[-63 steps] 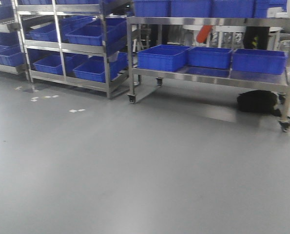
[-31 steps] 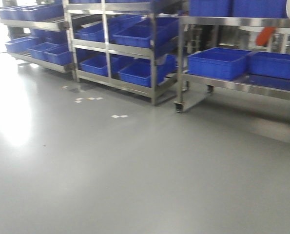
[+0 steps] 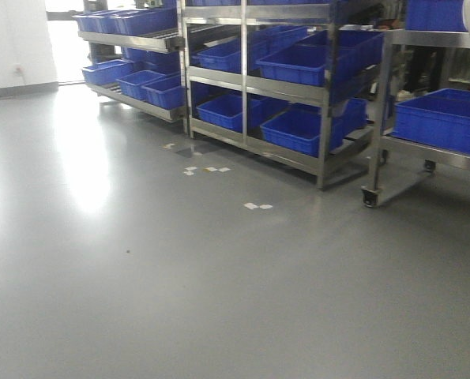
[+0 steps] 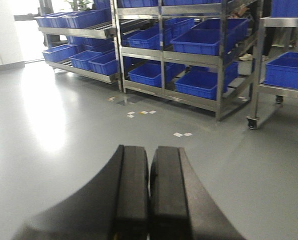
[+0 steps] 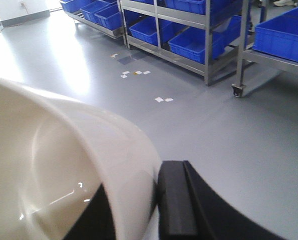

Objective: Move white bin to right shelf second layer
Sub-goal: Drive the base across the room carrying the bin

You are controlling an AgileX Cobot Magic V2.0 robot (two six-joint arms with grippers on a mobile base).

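White bin (image 5: 63, 150) fills the lower left of the right wrist view, cream inner wall and rounded rim up against the right gripper (image 5: 136, 192). 1 black finger (image 5: 176, 200) sits outside the wall, the other dark one inside, with the wall pinched between them. Grey floor (image 5: 239, 150) lies past the fingers. Ahead of the gripper and well apart are a steel rack (image 5: 207, 50) with blue crates (image 5: 189, 42) and, to its right, a wheeled cart (image 5: 240, 60).

Left wrist view: left gripper (image 4: 149, 150) has 2 black fingers pressed together, nothing between them. White floor markers (image 4: 183, 134) lie ahead of the tips, the rack further ahead.

Front view: same rack, crates and cart beyond bare floor. A pale curved sliver at the top right edge shows too little to tell what it is.
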